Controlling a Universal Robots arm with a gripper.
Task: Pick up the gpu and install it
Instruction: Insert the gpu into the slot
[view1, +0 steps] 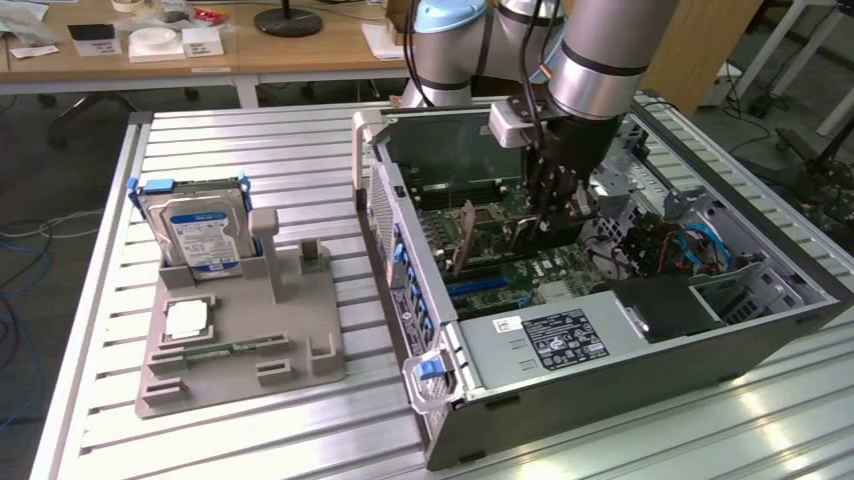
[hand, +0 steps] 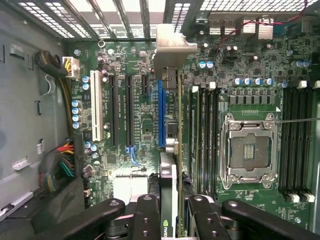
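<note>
The gpu (hand: 172, 165) shows edge-on in the wrist view as a thin card, with its silver bracket (hand: 172, 47) toward the case's rear slots. My gripper (hand: 172, 217) is shut on it, one black finger (hand: 145, 215) on each side of its near end. The card stands upright over the motherboard (hand: 145, 125), right beside the long blue slot (hand: 161, 115); I cannot tell whether it is seated. In the exterior view my gripper (view1: 554, 215) reaches down into the open computer case (view1: 601, 370), and the gpu (view1: 465, 240) stands on edge at the case's rear side.
Beside the card lie black memory slots (hand: 205, 135) and the open CPU socket (hand: 247, 150). Cable bundles (hand: 57, 165) crowd one inner wall. A power supply (view1: 561, 340) fills the case's near end. On the exterior view's left, a grey fixture (view1: 240, 350) holds a hard drive (view1: 200, 235).
</note>
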